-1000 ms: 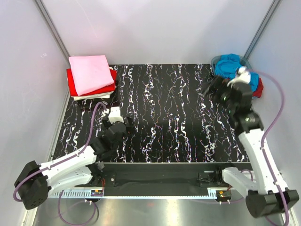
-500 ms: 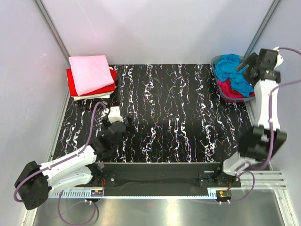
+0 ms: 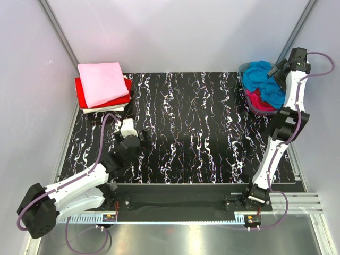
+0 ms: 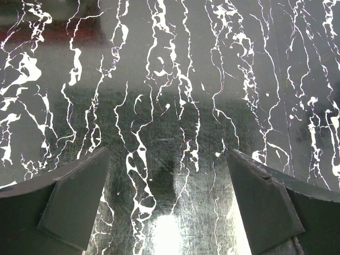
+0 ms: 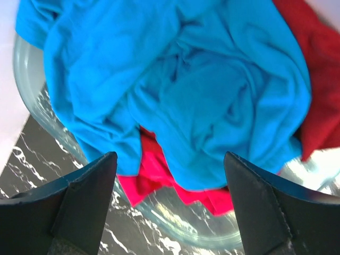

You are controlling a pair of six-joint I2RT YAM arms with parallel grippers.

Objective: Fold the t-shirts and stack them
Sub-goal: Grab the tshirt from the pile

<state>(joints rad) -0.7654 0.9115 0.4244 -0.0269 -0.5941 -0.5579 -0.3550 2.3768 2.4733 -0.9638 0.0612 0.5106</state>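
Tub (image 5: 32, 79) of loose t-shirts under the right gripper (image 5: 169, 159)
Its jaws stand apart and empty above the turquoise t-shirt (image 5: 175, 79), which covers the magenta t-shirt (image 5: 154, 178) and dark red t-shirt (image 5: 319, 95). The left gripper (image 4: 169, 159), also spread and empty, hovers over the table (image 4: 170, 79). The pink t-shirt (image 3: 102, 82), red t-shirt (image 3: 81, 93) and white t-shirt (image 3: 106, 109) lie folded and stacked at the far left corner.

Noted black, white-veined table (image 3: 202, 133). Found folded t-shirt stack (image 3: 103, 84) lying at its far-left corner, translucent tub (image 3: 258, 110) at far-right.
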